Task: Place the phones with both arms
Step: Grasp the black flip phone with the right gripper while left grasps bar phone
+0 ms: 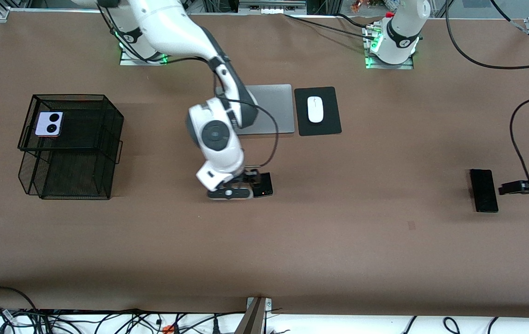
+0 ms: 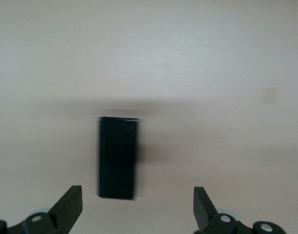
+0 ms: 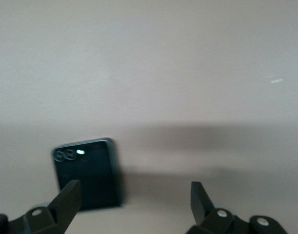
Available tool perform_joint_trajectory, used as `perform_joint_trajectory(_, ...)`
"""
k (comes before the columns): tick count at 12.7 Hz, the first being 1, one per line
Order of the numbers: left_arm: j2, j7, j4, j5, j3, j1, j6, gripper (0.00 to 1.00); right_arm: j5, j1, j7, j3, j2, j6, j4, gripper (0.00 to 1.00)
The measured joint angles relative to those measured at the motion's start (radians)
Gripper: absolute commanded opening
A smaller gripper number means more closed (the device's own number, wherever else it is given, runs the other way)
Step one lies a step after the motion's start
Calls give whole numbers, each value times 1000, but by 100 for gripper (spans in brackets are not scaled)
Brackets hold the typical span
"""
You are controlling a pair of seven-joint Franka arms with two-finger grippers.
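A lilac-white phone [image 1: 49, 124] lies on the top shelf of a black wire rack [image 1: 79, 181] at the right arm's end of the table. Mid-table, a squarish black phone [image 1: 263, 185] [image 3: 88, 173] lies flat. My right gripper [image 1: 251, 180] [image 3: 135, 184] hangs low over it, open and holding nothing, with the phone beside one finger. A long slim black phone [image 1: 483, 190] [image 2: 118, 158] lies toward the left arm's end. My left gripper [image 1: 506, 189] [image 2: 136, 190] is open beside it and holds nothing; the slab sits off-centre between the fingers.
A grey laptop [image 1: 271, 109] lies closed near the robots' bases, partly covered by the right arm. Beside it a white mouse [image 1: 315, 109] rests on a black pad [image 1: 329, 124]. Loose cables run along the table edge nearest the camera.
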Motion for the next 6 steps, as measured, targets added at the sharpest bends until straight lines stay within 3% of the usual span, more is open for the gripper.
perform_joint_trajectory(3, 51, 68, -116, 0, -4, 68, 138, 100, -7, 40, 55, 0, 104, 81, 79, 99)
perform_joint_trajectory(6, 107, 68, -193, 0, -15, 68, 286, 100, -17, 69, 58, 0, 134, 106, 86, 99)
